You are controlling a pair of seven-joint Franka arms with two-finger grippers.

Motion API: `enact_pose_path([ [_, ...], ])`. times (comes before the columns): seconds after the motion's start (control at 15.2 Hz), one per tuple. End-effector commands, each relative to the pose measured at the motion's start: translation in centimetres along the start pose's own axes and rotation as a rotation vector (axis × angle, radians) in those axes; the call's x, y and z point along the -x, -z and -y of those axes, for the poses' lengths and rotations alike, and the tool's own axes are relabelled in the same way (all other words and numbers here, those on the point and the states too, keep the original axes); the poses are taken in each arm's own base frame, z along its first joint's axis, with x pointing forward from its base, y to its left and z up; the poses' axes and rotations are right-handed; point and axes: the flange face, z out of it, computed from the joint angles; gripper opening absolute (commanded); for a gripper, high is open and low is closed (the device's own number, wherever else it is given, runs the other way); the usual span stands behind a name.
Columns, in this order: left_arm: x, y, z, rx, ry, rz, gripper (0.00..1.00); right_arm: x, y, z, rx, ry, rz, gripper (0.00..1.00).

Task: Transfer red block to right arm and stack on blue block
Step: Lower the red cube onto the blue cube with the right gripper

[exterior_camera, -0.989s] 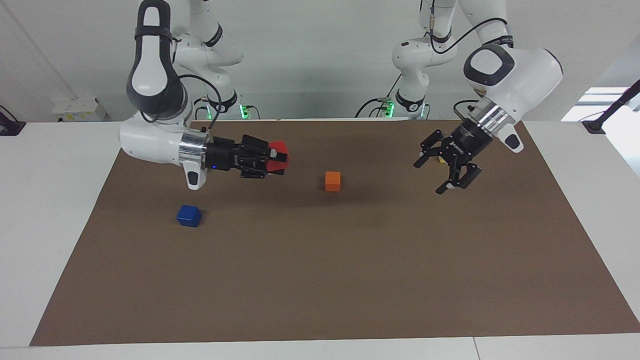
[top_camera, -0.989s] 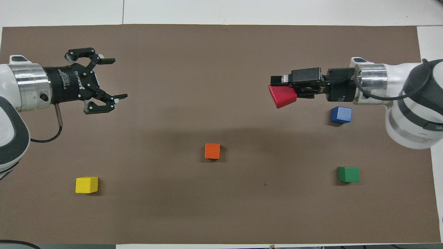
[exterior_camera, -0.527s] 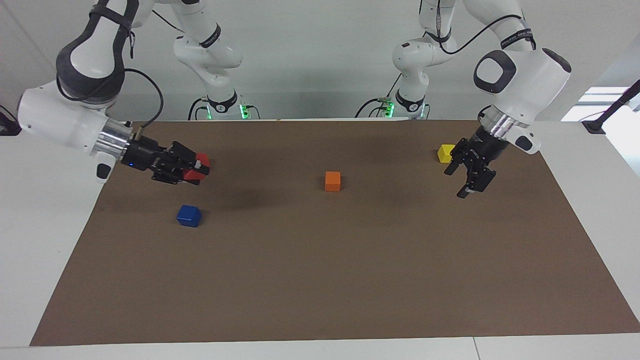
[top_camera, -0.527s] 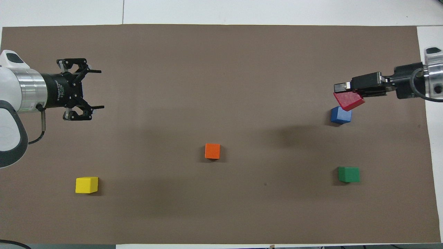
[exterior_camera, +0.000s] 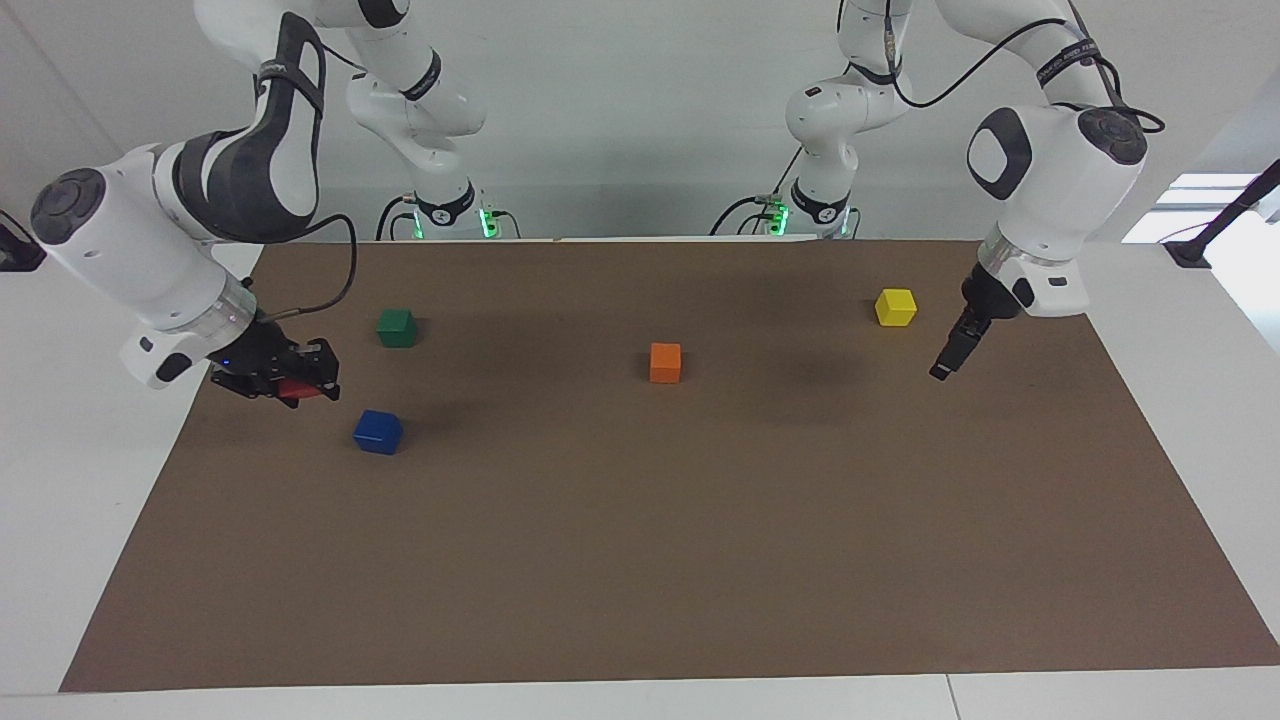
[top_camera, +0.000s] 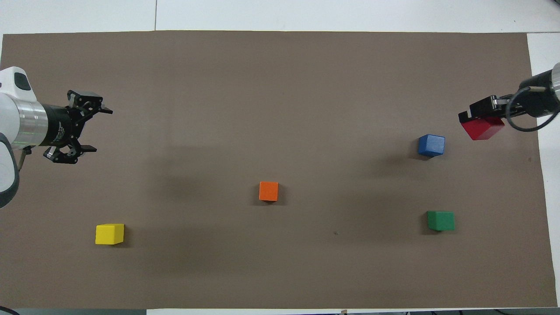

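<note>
The red block (exterior_camera: 291,391) (top_camera: 481,129) hangs tilted in my right gripper (exterior_camera: 303,379) (top_camera: 476,119), which is shut on it. That gripper is high over the brown mat's edge at the right arm's end, beside the blue block (exterior_camera: 378,431) (top_camera: 431,145) and apart from it. The blue block sits alone on the mat with nothing on top. My left gripper (exterior_camera: 948,358) (top_camera: 99,130) is open and holds nothing, over the mat at the left arm's end, beside the yellow cube.
An orange cube (exterior_camera: 665,362) (top_camera: 268,191) sits mid-mat. A yellow cube (exterior_camera: 895,307) (top_camera: 109,233) lies toward the left arm's end. A green cube (exterior_camera: 397,327) (top_camera: 440,220) lies nearer the robots than the blue block. The brown mat (exterior_camera: 640,560) covers the white table.
My right gripper has carried the red block from mid-mat out past the blue block toward the right arm's end, sinking lower. My left gripper has drawn back toward its own end, still open.
</note>
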Motion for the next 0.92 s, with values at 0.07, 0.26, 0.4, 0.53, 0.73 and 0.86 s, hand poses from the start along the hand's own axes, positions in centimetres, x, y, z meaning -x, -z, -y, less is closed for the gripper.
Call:
enact_pose_path([
  [0.07,-0.3,0.9,0.9,-0.137,-0.197,-0.040,1.00,-0.1,-0.7,-0.7,0.065,0.010,-0.033,0.00],
  [0.26,0.5,1.5,1.3,-0.236,-0.563,0.026,1.00,-0.4,-2.2,2.5,0.114,-0.032,-0.085,0.00],
  [0.4,1.0,2.6,2.5,-0.261,-0.727,0.077,1.00,0.6,-4.2,3.1,0.125,-0.080,-0.118,0.00],
  [0.53,1.9,3.8,2.8,-0.278,-0.849,0.093,1.00,2.2,-6.8,3.2,0.129,-0.090,-0.183,0.00],
  [0.73,2.7,3.8,1.6,-0.272,-0.871,0.077,1.00,4.8,-10.3,3.8,0.121,-0.150,-0.250,0.00],
  [0.86,3.6,3.0,1.5,-0.273,-0.885,0.082,1.00,5.5,-11.7,4.3,0.118,-0.159,-0.287,0.00],
])
